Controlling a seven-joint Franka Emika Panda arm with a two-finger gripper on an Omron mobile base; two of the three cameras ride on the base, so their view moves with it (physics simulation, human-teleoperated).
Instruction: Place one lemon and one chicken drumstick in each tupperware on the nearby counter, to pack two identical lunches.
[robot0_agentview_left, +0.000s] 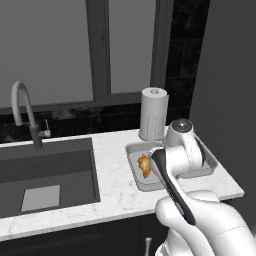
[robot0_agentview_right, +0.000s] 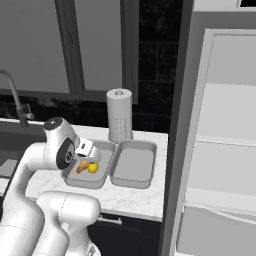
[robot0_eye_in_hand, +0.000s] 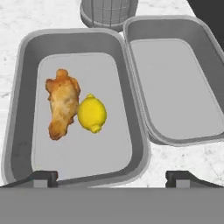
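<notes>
On the counter (robot0_agentview_left: 116, 172) two grey tupperwares stand side by side. The left tupperware (robot0_eye_in_hand: 22, 57) holds one chicken drumstick (robot0_eye_in_hand: 62, 108) with one lemon (robot0_eye_in_hand: 92, 113) touching its right side. They also show as the drumstick (robot0_agentview_right: 83, 165) and the lemon (robot0_agentview_right: 93, 168) in the right base view. The right tupperware (robot0_eye_in_hand: 175, 87) has nothing in it. My gripper (robot0_eye_in_hand: 111, 177) hangs open just above the near end of the left tupperware and holds nothing. The arm hides much of both trays in the left base view, where the drumstick (robot0_agentview_left: 144, 165) still peeks out.
A paper towel roll (robot0_agentview_left: 153, 114) stands right behind the trays. A dark sink (robot0_agentview_left: 45, 175) with a curved faucet (robot0_agentview_left: 25, 112) lies to the left. A tall open unit (robot0_agentview_right: 220, 150) bounds the counter on the right.
</notes>
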